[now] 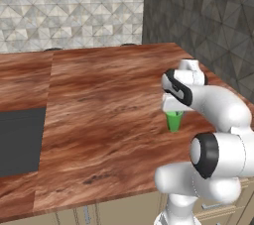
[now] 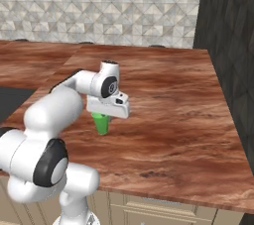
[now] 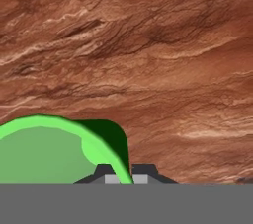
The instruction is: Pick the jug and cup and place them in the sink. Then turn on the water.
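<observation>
One green cup (image 1: 174,120) sits at centre right of the left base view on the wooden counter (image 1: 109,100), directly under the gripper (image 1: 173,114) — the jaws are pinched together on its rim wall. In the hand view the cup's rim curves across the lower left, passing between the two dark fingertips (image 3: 105,172). The dark sink (image 1: 20,140) lies at the far left edge — well apart from the cup.

I was working in a kitchen. Wood-grain countertop (image 1: 109,100), tiled backsplash (image 1: 69,6) behind it, cabinet fronts (image 2: 163,211) below. A dark recessed sink (image 1: 20,140) sat at the counter's left.
</observation>
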